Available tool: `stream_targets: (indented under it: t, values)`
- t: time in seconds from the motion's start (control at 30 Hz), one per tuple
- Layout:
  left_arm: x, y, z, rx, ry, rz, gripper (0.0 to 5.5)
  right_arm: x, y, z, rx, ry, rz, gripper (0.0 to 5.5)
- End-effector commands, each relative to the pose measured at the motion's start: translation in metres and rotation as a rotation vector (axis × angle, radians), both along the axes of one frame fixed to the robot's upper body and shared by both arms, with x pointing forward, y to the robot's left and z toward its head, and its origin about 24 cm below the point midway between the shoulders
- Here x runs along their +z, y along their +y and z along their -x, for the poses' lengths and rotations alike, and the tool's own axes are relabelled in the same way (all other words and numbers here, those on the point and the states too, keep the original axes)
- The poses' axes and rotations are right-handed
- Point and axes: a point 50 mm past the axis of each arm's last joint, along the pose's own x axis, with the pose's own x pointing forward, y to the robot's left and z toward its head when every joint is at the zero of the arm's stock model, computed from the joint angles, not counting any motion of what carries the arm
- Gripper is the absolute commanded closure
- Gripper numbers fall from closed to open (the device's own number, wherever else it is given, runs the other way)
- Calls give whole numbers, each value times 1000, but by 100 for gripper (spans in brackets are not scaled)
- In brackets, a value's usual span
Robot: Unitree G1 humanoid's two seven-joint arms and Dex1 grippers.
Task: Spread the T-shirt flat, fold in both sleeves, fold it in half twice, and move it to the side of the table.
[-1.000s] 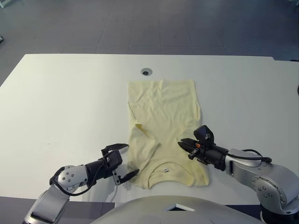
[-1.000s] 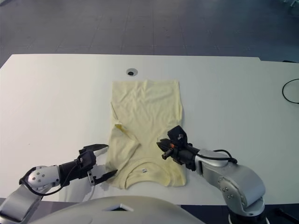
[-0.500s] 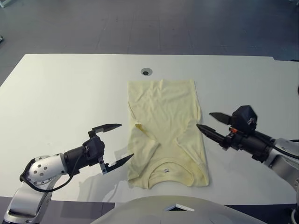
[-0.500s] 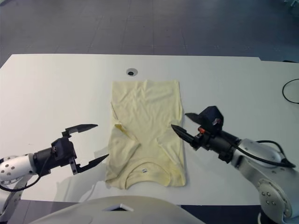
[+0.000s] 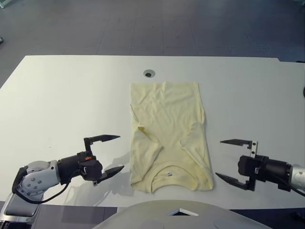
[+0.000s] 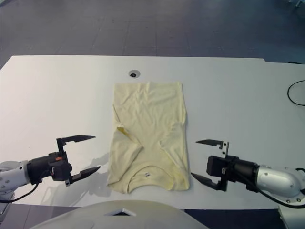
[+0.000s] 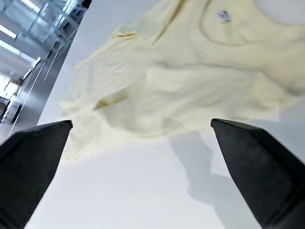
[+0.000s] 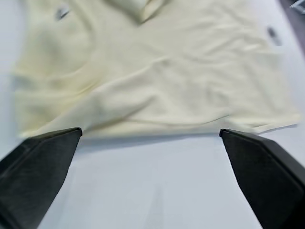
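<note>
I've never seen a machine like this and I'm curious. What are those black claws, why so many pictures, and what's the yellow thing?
It is a robot with two arms. Each ends in a gripper, a claw of two fingers. The two wide pictures come from cameras in its head, looking down at a white table. The left gripper and the right gripper are both open and hold nothing. Between them lies a pale yellow T-shirt, sleeves folded in, collar nearest the robot. The two close pictures come from cameras on the wrists: the dark wedges are each gripper's own fingers, with the shirt beyond.
</note>
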Motion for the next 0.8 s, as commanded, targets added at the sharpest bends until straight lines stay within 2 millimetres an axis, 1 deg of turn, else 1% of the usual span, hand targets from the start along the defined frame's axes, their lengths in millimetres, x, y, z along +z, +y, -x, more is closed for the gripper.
stream_targets:
  t: [0.03,0.13,0.4,0.6,0.8]
  values:
    - [-11,5,2,-70,3,-85,10,-9,0,9,70,33,64,12]
    - [-19,4,5,-93,14,-87,10,-14,-1,12,103,34,108,12]
    - [-31,-1,5,-114,8,-83,10,-29,9,5,163,-79,179,12]
    - [-36,-8,8,-129,17,-43,10,-34,23,3,197,-119,124,12]
    - [-43,-14,9,-150,28,-29,10,-38,30,5,217,-121,82,12]
